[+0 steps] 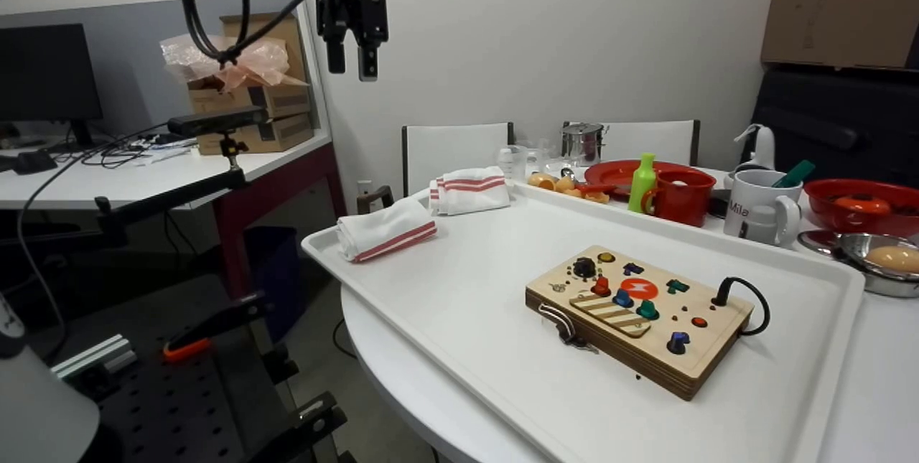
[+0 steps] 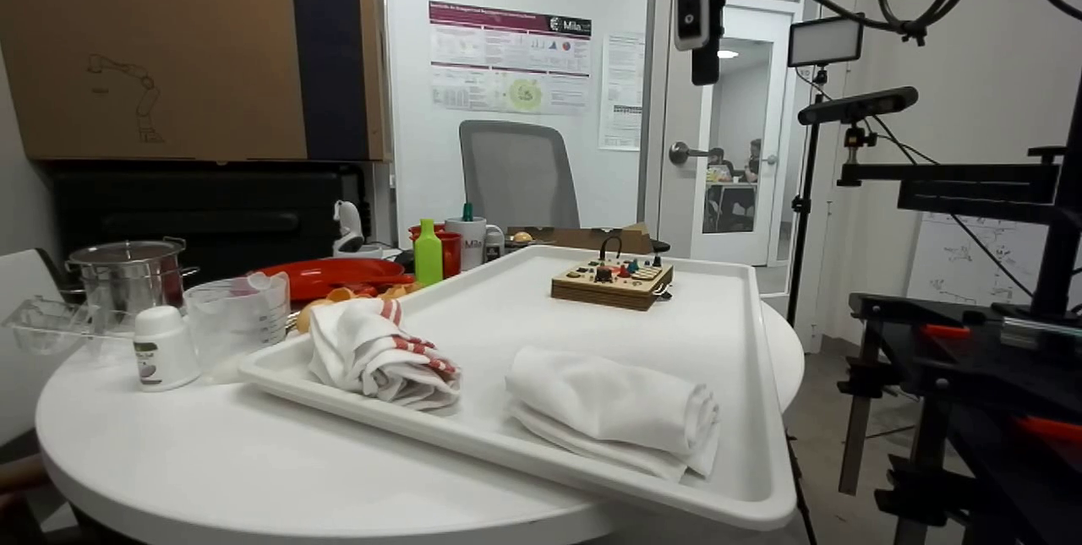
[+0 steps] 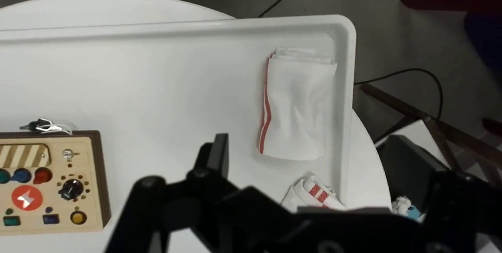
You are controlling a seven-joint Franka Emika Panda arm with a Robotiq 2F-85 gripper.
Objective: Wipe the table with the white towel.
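Glossy white rimmed surface (image 1: 474, 283) extends beneath the black two-fingered end effector (image 1: 352, 65), which stands spread. On that surface, below the end effector and well apart from it, lie a folded white cloth towel with red stripes (image 3: 300, 108) and a rumpled white cloth towel with red stripes (image 2: 372, 355).

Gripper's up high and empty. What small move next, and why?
I'd probably lower the gripper a little toward the white towel that shows whole in the wrist view: the jaws stand open, and that towel roughly lines up with their gap.
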